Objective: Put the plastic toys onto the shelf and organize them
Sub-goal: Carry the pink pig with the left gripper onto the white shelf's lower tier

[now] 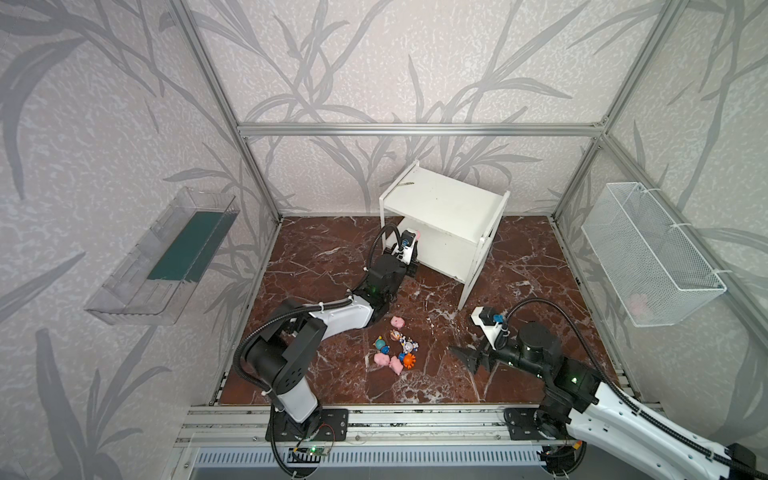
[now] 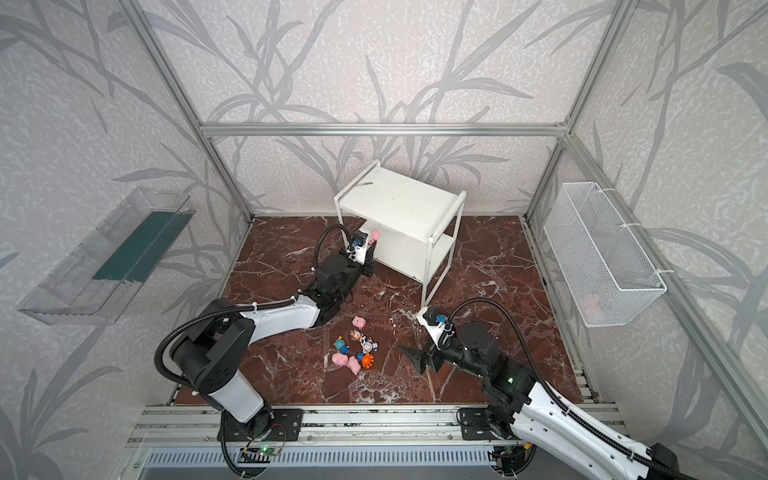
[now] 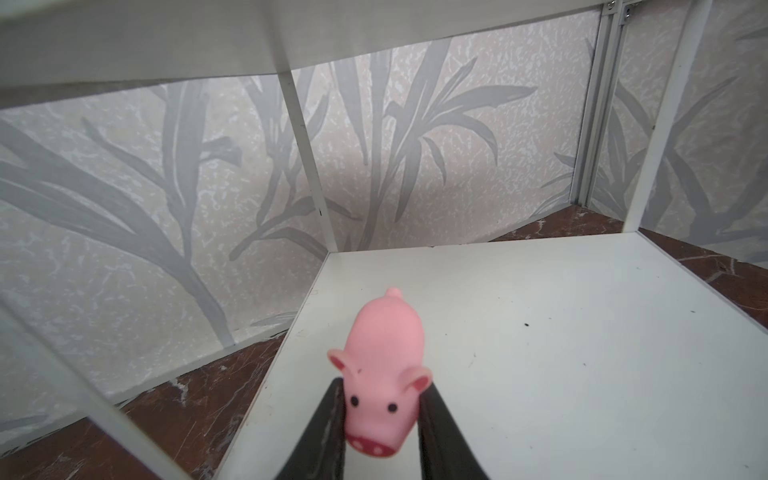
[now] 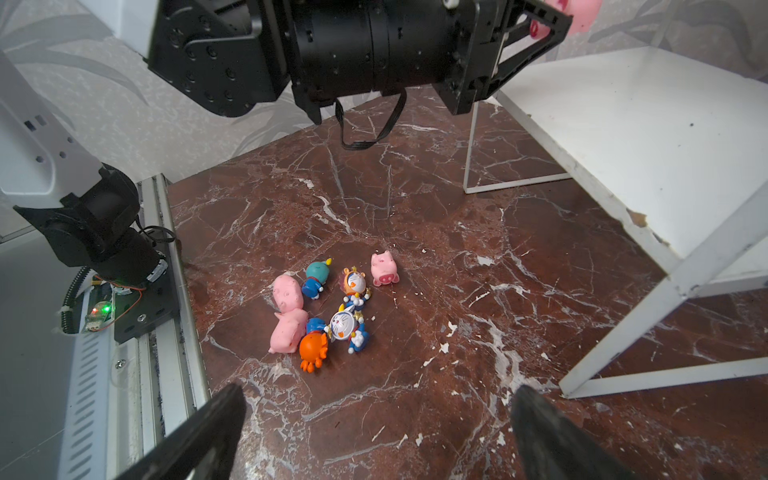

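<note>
Left wrist view: left gripper (image 3: 382, 388) clamps pink pig (image 3: 386, 332); right wrist view: right gripper (image 4: 378, 392) spread wide.

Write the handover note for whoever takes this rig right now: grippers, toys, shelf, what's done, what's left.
Left gripper: fingers shut on a pink pig, held in over the lower board of the shelf; not yet released.
Right gripper: open and empty, hovering over the floor beside the toy pile.
Toy pile: three pigs and four figurines, on the floor in front of the shelf.
Done: no toy released on the shelf yet.
Left: release this pig, then shelve and arrange the other seven.
</note>
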`<state>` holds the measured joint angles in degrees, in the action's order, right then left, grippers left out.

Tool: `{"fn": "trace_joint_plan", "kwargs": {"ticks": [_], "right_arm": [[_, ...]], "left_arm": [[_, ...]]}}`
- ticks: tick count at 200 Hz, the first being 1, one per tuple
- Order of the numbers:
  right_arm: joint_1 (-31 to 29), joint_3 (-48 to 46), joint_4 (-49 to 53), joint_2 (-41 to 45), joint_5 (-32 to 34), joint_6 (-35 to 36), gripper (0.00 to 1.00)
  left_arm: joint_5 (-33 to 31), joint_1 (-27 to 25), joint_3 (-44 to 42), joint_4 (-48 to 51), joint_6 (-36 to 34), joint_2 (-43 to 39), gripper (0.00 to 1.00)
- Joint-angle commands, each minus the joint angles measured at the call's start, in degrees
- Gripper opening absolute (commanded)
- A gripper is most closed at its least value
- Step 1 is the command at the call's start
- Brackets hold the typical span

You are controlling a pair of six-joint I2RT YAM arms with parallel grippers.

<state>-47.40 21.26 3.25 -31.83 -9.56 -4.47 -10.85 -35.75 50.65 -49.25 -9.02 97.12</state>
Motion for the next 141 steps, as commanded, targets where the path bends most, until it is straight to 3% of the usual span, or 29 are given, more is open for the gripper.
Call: {"fn": "trace_joint_plan", "kwargs": {"ticks": [1, 141], "right_arm": [[0.02, 1.33, -0.36, 0.02, -0.46, 0.73, 0.99], [0.02, 2.83, 1.15, -0.33, -0.02, 0.88, 0.99]], "left_arm": [[-0.27, 1.08, 2.29, -2.87, 0.32, 1.39, 0.32], [0.3, 4.03, 1.05, -3.57, 4.08, 5.6, 0.37]]}}
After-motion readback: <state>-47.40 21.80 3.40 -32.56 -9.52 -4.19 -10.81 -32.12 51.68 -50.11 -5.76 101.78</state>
